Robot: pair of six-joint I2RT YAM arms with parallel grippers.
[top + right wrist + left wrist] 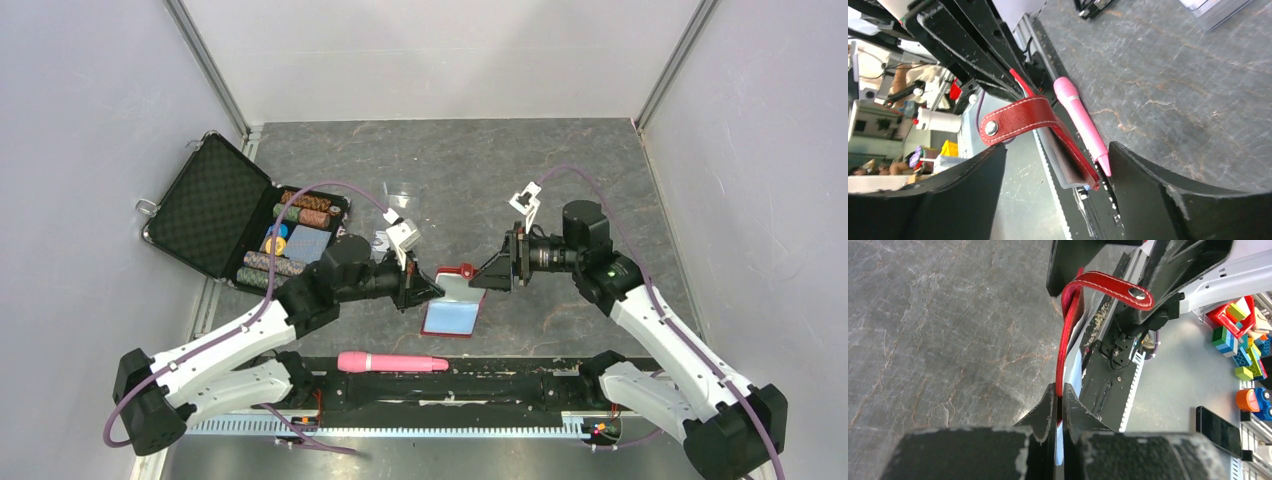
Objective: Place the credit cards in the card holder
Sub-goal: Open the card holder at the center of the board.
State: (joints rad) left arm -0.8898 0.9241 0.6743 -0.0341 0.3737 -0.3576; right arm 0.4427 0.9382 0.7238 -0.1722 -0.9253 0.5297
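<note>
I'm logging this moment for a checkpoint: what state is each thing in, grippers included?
red leather-like folding wallet: open, snap tab unfastened, held by one edge.
left gripper: shut on the wallet's edge.
right gripper: open, wallet between its fingers.
black foam-lined chip briefcase: lid open.
pink plastic pen: lying flat, not held.

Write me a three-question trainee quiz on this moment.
1. True or false: the left tool is shut on the card holder.
2. Which lies below the card holder in the top view? A. pink pen B. spoon C. cup
3. Fill in: the right tool stands ____, with the holder between its fingers.
Key: 1 true; 2 A; 3 open.
</note>
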